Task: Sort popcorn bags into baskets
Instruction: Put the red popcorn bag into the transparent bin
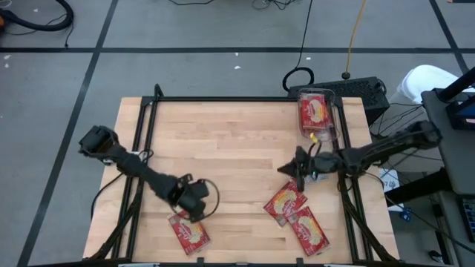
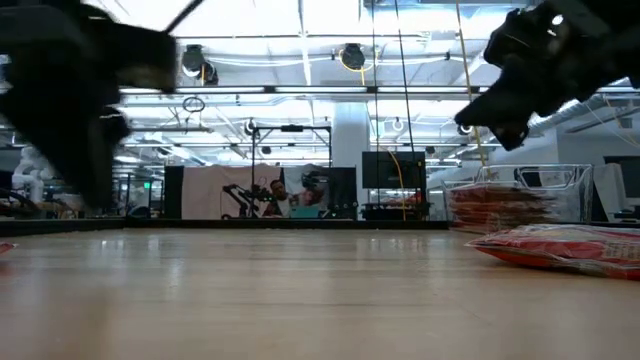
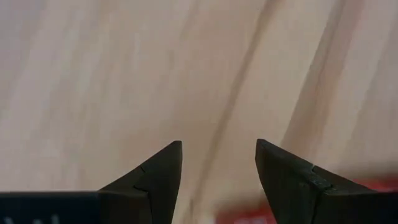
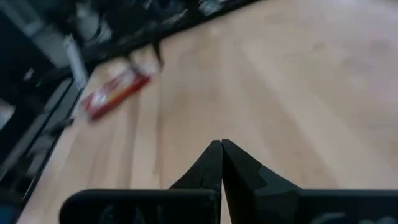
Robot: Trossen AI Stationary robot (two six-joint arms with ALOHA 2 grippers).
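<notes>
A clear plastic basket (image 1: 318, 117) stands by the table's far right edge with red popcorn bags stacked inside; the low view shows it too (image 2: 512, 203). Two more bags lie flat near the right front, one (image 1: 285, 200) overlapping the other (image 1: 309, 231). A single bag (image 1: 190, 232) lies at the left front. My left gripper (image 1: 194, 213) hovers open just beyond that bag, over bare wood (image 3: 219, 146). My right gripper (image 1: 286, 169) is shut and empty (image 4: 222, 144), raised above the table between the basket and the pair of bags.
A black metal frame (image 1: 223, 99) runs along the table's far edge and down both sides. The middle of the wooden top (image 1: 223, 156) is bare. Cables and a black box (image 1: 349, 87) sit on the floor behind the basket.
</notes>
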